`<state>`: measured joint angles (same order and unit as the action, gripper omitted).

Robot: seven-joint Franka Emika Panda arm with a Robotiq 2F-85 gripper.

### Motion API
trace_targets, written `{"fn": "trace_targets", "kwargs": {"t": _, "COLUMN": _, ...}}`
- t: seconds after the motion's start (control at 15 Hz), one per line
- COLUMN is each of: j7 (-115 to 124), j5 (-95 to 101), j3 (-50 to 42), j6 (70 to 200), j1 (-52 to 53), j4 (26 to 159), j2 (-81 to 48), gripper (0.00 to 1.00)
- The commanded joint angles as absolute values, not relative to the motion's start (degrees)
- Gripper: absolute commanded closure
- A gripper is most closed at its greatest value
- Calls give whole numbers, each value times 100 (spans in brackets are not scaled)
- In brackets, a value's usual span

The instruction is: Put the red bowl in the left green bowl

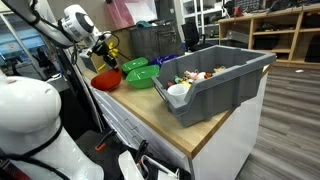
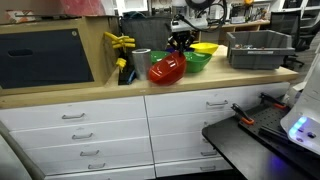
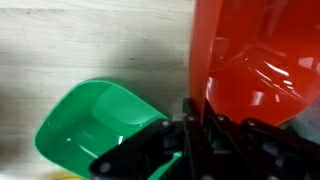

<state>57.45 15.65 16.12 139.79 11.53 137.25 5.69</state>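
Red bowl (image 3: 255, 70): glossy red plastic, shallow, flared rim. Tipped steeply on edge, not flat; inside faces the wrist cam. It's at the counter (image 1: 150, 115) end nearest the arm, just beside the green bowls. Lower edge is down at counter lvl, can't tell if touching.

Gripper (image 3: 198, 125) is clamped on the red bowl's rim, one finger on each side of the wall. In an exterior view the gripper (image 2: 180, 42) sits above and behind the bowl (image 2: 166, 70).

Containers:
- near green bowl (image 1: 143, 79) and far green bowl (image 1: 133, 65), bright green, side by side, nothing visible inside. Can't tell which is the "left" one.
- wrist cam shows a green bowl (image 3: 95, 125) just beside the red one, upright, interior bare. Can't tell which of the 2 it is.
- yellow bowl (image 2: 205, 47) behind the green.
- grey bin (image 1: 215, 75) further along the counter, well apart from the bowls: white cup (image 1: 178, 90) plus mixed colourful small items, too small to ID.

Around: yellow-handled tools (image 2: 120, 42) close behind the red bowl. White drawers (image 2: 90, 125) below the counter.
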Motion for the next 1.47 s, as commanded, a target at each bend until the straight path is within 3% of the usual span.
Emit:
{"fn": "trace_targets", "kwargs": {"t": 0.0, "j7": 5504, "j5": 1408, "j3": 1616, "j6": 13863, "j1": 1197, "j4": 13547, "j2": 760, "gripper": 98}}
{"fn": "trace_targets", "kwargs": {"t": 1.4, "j7": 5553, "j5": 1886, "j3": 1484, "j6": 13631, "j1": 426, "j4": 12994, "j2": 1259, "gripper": 98}}
